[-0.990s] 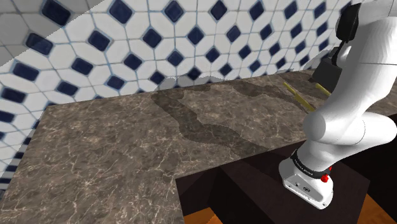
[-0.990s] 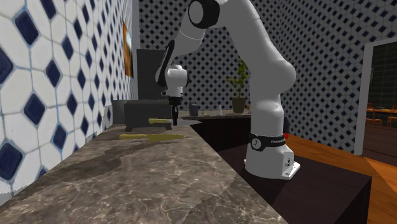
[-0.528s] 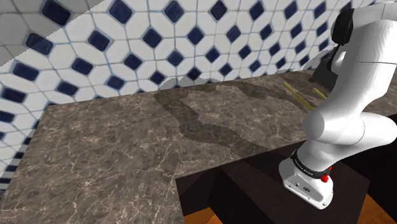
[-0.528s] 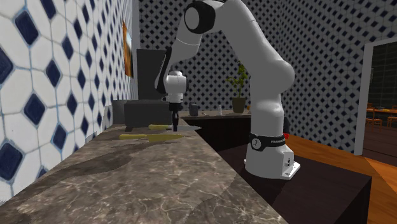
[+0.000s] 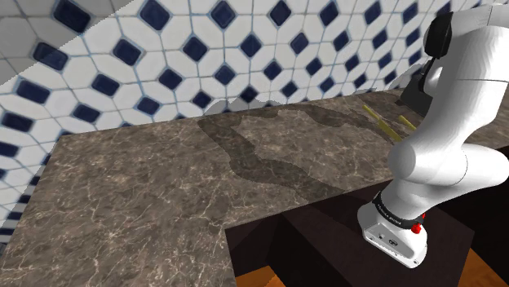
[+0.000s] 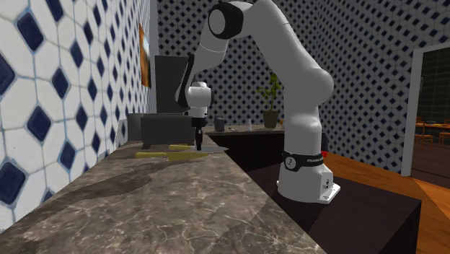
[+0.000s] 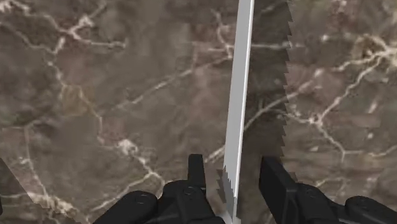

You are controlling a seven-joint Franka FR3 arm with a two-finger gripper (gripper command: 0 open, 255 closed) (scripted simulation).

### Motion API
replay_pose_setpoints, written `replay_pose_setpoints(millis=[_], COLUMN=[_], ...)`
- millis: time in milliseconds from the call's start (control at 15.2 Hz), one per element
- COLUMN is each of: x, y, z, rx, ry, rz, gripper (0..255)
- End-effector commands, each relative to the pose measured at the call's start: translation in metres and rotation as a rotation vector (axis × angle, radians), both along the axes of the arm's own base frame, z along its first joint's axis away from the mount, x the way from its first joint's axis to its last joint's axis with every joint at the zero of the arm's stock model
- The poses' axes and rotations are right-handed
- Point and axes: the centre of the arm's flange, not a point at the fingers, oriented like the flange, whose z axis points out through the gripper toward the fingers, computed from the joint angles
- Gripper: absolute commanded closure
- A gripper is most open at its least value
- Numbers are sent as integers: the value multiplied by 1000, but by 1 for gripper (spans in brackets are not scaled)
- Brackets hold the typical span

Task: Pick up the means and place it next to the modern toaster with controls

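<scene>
One grey serrated knife point(image 7: 238, 114): lay on the brown marble counter point(image 7: 114, 95).
Black claw point(image 7: 233, 162): stood spread astride its blade, not touching.

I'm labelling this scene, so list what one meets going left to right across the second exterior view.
Blue-and-white tiled wall → dark toaster → gripper → small grey cup → potted plant → arm's white base → doorway.
</scene>
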Motion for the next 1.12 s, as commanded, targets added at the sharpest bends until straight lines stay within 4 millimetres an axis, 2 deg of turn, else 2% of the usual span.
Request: replay_pose_setpoints(millis=[0,264,528,1056], x=[0,0,-1,-1], y=[0,0,0,0], z=[0,0,50,50], rx=[0,0,0,0], ry=[0,0,0,0], rz=[0,0,0,0], gripper=[0,0,0,0])
